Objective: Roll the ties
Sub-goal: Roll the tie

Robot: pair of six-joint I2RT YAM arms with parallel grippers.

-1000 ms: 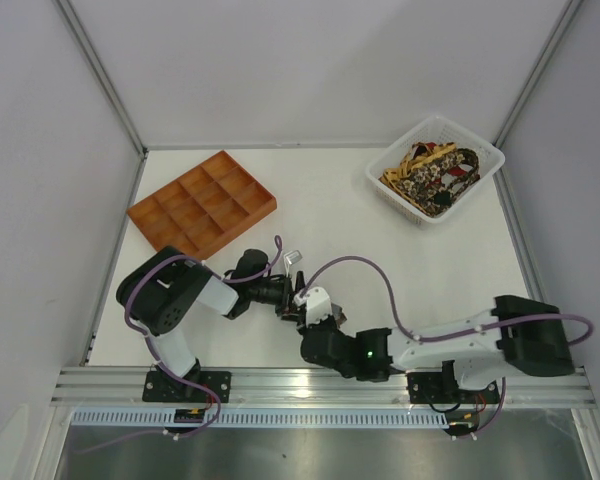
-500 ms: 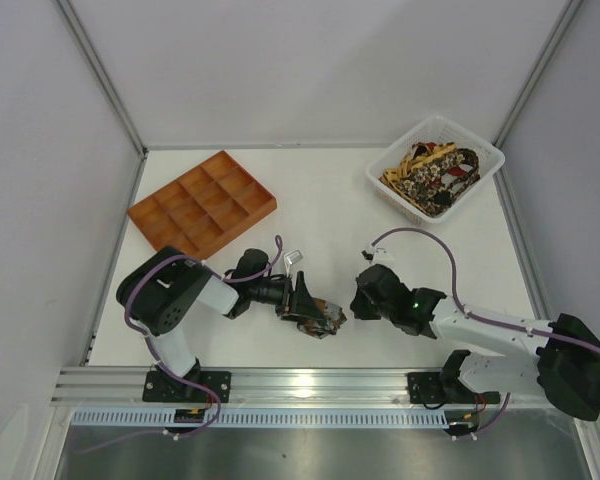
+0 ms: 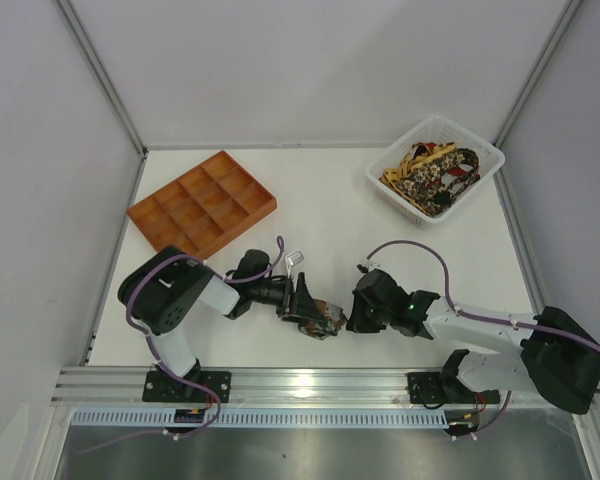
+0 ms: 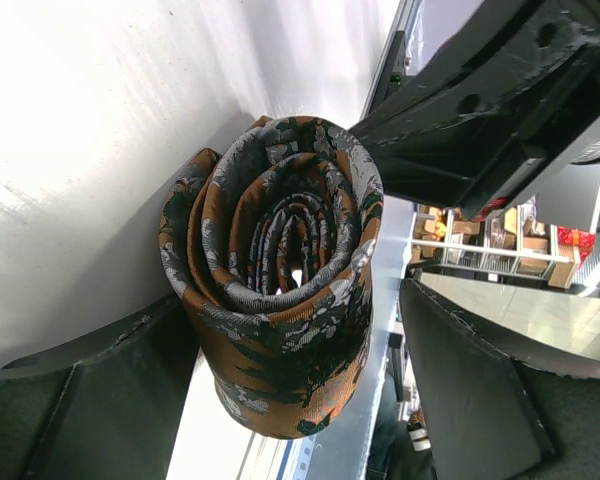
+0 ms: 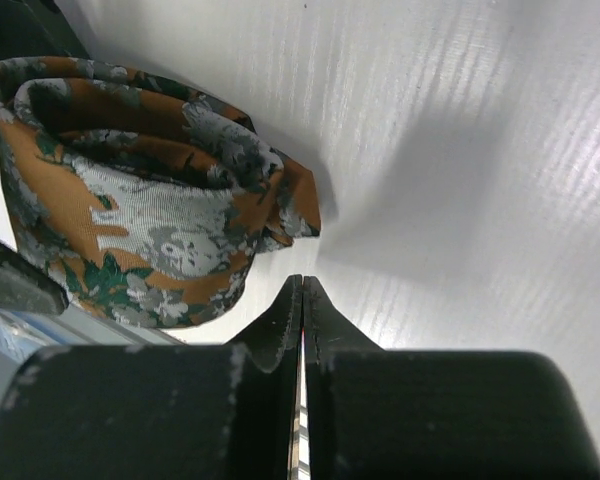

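A rolled tie [image 3: 322,319], rust-orange with grey and dark green flowers, lies on the white table near the front middle. In the left wrist view the roll [image 4: 280,280] shows its spiral end between my left gripper's [image 4: 290,300] fingers; it touches the left finger, with a gap to the right one. My left gripper [image 3: 308,308] is open around it. My right gripper [image 3: 352,318] is shut and empty, its tip just right of the roll. In the right wrist view the closed fingertips [image 5: 302,285] sit just below the roll's [image 5: 130,220] loose pointed end. More ties [image 3: 432,175] lie in a heap at the back right.
The white basket [image 3: 385,185] holding the heap of ties stands at the back right. An orange compartment tray [image 3: 202,205] lies at the back left. The metal rail with both arm bases runs along the near edge.
The right arm pulled away from over the roll to the right, its shut tip now beside the roll. The left gripper and roll stayed put.
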